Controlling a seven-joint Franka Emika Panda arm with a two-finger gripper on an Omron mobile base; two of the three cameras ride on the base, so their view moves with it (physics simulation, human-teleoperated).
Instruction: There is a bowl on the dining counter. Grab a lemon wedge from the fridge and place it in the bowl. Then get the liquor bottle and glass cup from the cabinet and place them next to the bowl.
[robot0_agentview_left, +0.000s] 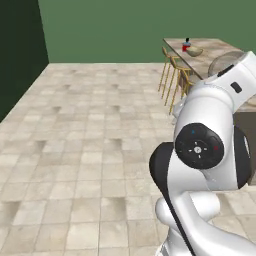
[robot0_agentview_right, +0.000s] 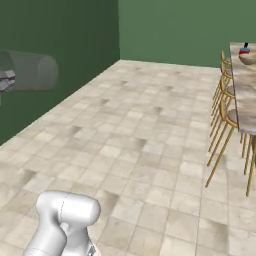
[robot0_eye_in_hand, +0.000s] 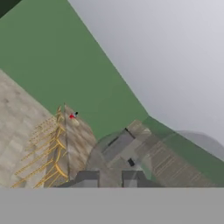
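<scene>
The clear glass cup (robot0_agentview_right: 32, 71) hangs in the air over the tiled floor, with my gripper (robot0_eye_in_hand: 109, 178) shut on it. Its see-through wall (robot0_eye_in_hand: 144, 148) curves around my fingertips (robot0_eye_in_hand: 87, 177), and it shows as a grey dome (robot0_agentview_left: 222, 62) above my arm. Far ahead, the olive-tan bowl (robot0_agentview_left: 195, 51) (robot0_agentview_right: 248, 58) sits near the end of the dining counter (robot0_agentview_left: 212, 57) (robot0_agentview_right: 245, 95). Right beside the bowl stands the liquor bottle (robot0_agentview_left: 186, 46) (robot0_agentview_right: 244, 49) (robot0_eye_in_hand: 72, 117). The lemon wedge is out of view, but the fridge and the kitchen cabinets are in view.
Yellow-framed stools (robot0_agentview_left: 175, 77) (robot0_agentview_right: 225, 105) (robot0_eye_in_hand: 48, 144) line the near side of the counter. A wide stretch of beige tiled floor (robot0_agentview_left: 90, 150) lies between me and the counter. Green walls (robot0_agentview_right: 165, 30) close the room behind and to the left.
</scene>
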